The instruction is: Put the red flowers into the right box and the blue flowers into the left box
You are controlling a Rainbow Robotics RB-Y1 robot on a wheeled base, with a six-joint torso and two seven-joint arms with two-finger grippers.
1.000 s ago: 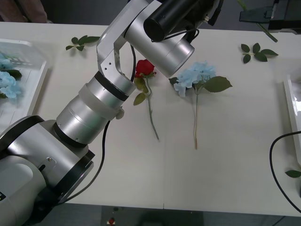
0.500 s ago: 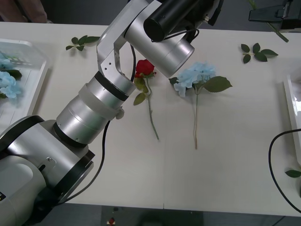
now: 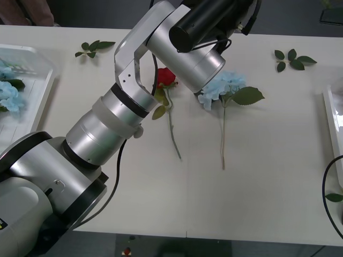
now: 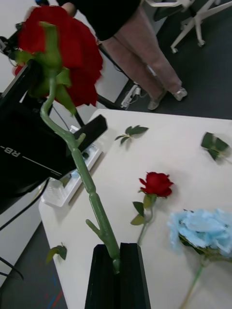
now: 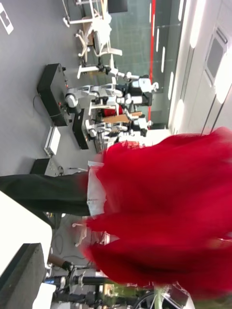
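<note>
right gripper [image 4: 118, 263] fingers clamping red rose [image 4: 63, 58] stem

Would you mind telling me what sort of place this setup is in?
Probably a robotics lab: humanoid robots stand along the far floor beside office chairs, and a white table carries sorting trays.

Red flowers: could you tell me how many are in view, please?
2. One red flower lies on the table; the right gripper holds the other by its stem. More may be hidden.
</note>
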